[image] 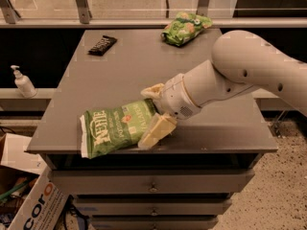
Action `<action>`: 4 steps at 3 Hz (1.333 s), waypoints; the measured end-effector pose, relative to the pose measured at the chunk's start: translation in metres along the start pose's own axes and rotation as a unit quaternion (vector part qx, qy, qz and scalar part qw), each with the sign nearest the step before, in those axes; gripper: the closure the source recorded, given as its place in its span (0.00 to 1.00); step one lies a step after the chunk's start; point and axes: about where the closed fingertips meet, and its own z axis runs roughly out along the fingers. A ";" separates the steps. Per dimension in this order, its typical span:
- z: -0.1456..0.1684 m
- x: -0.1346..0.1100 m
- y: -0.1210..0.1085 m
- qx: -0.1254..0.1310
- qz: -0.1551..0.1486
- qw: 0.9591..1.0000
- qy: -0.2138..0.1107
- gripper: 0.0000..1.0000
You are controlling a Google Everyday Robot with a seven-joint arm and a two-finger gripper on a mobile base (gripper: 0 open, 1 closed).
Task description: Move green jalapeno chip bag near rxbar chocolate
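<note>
The green jalapeno chip bag (pixel 115 129), flat with white "Kettle" lettering, lies at the front left of the grey table (pixel 129 71), its left end at the front edge. My gripper (pixel 153 113) is open at the bag's right end. One cream finger (pixel 152 91) is behind the bag and the other (pixel 156 132) rests over its front corner. The rxbar chocolate (pixel 102 45), a slim black bar, lies at the back left, far from the bag.
A smaller puffy bright-green bag (pixel 186 28) lies at the table's back right. A soap bottle (pixel 21 82) stands on a ledge to the left. A cardboard box (pixel 33 200) sits on the floor at the lower left. Drawers are below the tabletop.
</note>
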 end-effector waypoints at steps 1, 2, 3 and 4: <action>0.000 0.001 0.000 0.005 -0.001 1.000 -0.002 0.41; -0.009 -0.007 -0.003 0.013 -0.004 1.000 -0.012 0.64; -0.026 -0.030 -0.015 0.031 -0.018 0.999 -0.024 0.88; -0.052 -0.072 -0.037 0.072 -0.040 0.996 -0.046 1.00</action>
